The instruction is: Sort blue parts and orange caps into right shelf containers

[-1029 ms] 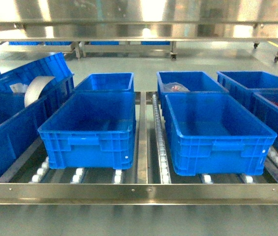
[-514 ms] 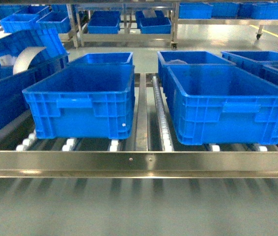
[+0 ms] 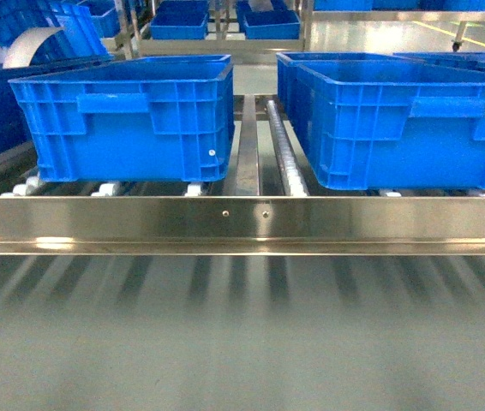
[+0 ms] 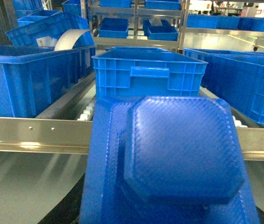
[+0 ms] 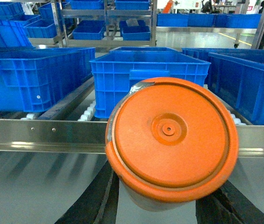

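Observation:
A large blue part (image 4: 178, 154), flat with a raised octagonal boss, fills the left wrist view; my left gripper (image 4: 164, 218) is shut on it, with the jaws hidden under the part. Black fingers (image 5: 92, 200) flank a round orange cap (image 5: 171, 137), which my right gripper (image 5: 164, 207) holds shut, face to the camera. Two right shelf containers, bright-blue crates (image 3: 127, 120) (image 3: 405, 120), stand side by side on the roller shelf ahead. Neither gripper shows in the head view.
A steel front rail (image 3: 242, 223) runs across the shelf edge at crate-base height. A roller track (image 3: 287, 163) divides the two lanes. More blue crates (image 4: 24, 79) (image 5: 248, 84) flank both sides, and racks of crates (image 5: 108, 23) stand behind.
The head view has dropped lower: the crates have risen in the frame and now show their sides at rim level, with their insides out of sight.

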Tool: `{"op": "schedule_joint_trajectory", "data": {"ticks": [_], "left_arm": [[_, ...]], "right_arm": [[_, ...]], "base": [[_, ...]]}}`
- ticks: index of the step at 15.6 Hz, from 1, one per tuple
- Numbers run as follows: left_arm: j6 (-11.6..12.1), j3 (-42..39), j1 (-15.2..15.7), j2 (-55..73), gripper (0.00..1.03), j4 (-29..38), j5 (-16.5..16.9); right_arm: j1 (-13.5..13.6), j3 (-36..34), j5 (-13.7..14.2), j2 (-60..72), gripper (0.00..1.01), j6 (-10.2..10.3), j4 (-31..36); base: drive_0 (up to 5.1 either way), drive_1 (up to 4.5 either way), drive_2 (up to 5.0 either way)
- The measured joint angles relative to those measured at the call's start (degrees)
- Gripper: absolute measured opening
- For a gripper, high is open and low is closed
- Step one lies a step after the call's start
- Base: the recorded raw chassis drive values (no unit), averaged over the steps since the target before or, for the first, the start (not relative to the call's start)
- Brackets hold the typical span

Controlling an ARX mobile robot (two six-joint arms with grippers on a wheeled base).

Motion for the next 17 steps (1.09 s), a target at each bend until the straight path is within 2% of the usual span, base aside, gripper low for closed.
{"op": "schedule_joint_trajectory", "data": {"ticks": [7,17], "left_arm": [[0.0,0.0,0.0,0.0,0.42,0.0,0.0],[0.0,0.0,0.0,0.0,0.42,0.2,0.0]], "right_arm": [[0.0,0.0,0.0,0.0,0.4,0.0,0.0],[0.0,0.0,0.0,0.0,0.4,0.0,0.1]], "base": [[0.0,-0.05,0.0],[0.0,4.23,-4.3]]}}
